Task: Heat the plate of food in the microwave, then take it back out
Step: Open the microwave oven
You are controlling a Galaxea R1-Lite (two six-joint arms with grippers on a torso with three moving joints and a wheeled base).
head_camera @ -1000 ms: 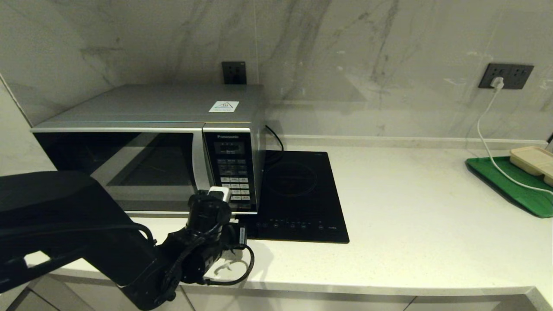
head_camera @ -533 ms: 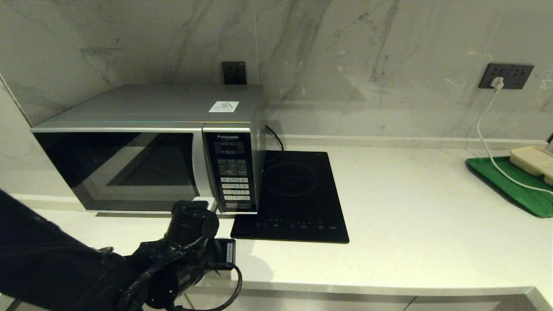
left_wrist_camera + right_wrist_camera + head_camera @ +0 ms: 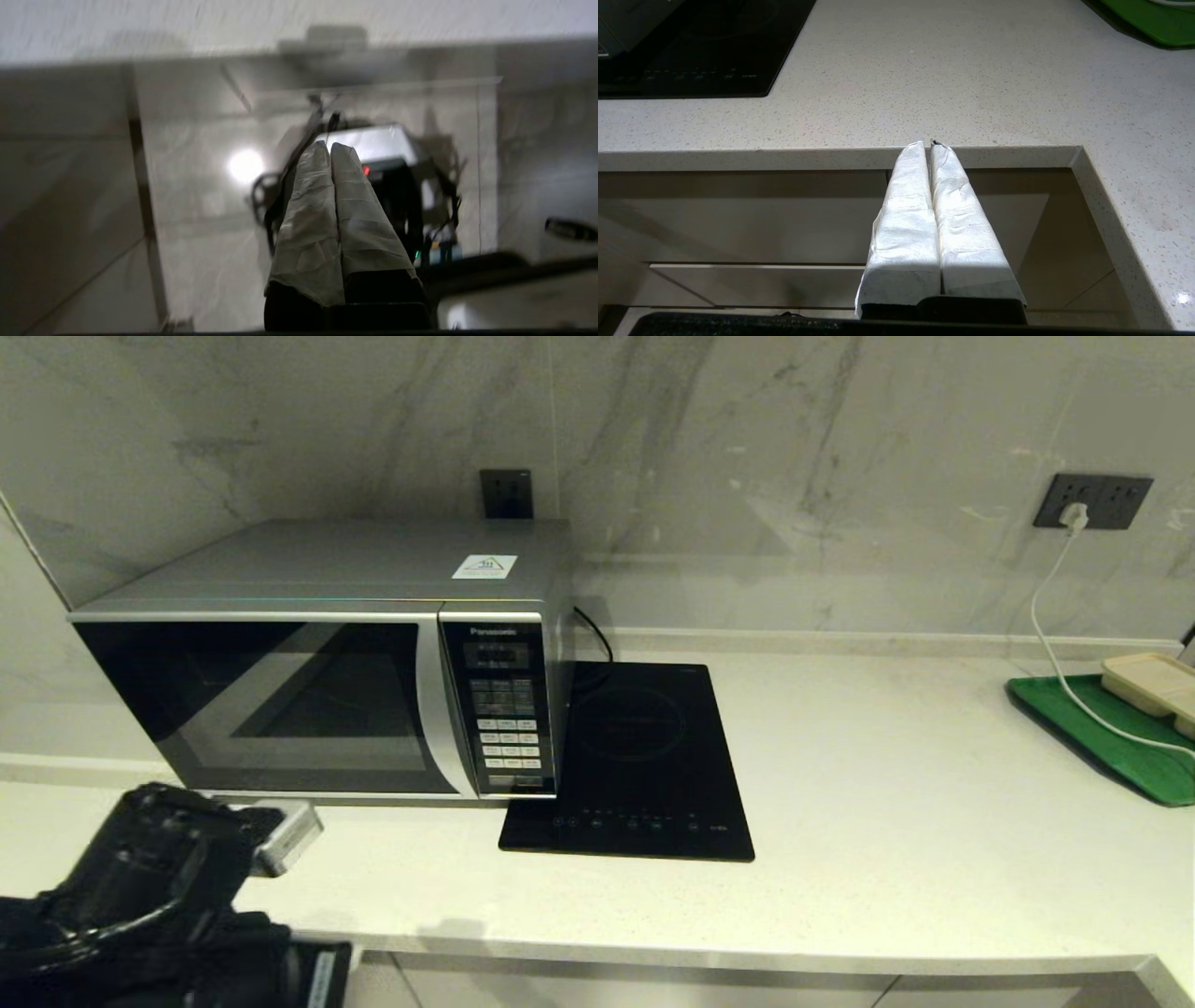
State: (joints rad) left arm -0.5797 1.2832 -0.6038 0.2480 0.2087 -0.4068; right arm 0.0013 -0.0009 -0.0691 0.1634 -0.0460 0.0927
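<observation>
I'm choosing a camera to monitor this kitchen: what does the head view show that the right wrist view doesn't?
Head view only: the microwave with its door shut, the wall sockets, the beige container, the left claw.
Right wrist view only: the right claw, shut, above counter height.
Both: the white counter, black cooktop, green tray.

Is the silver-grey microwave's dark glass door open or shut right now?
Shut: the silver-grey microwave's dark glass door lies flush with its black keypad panel.
</observation>
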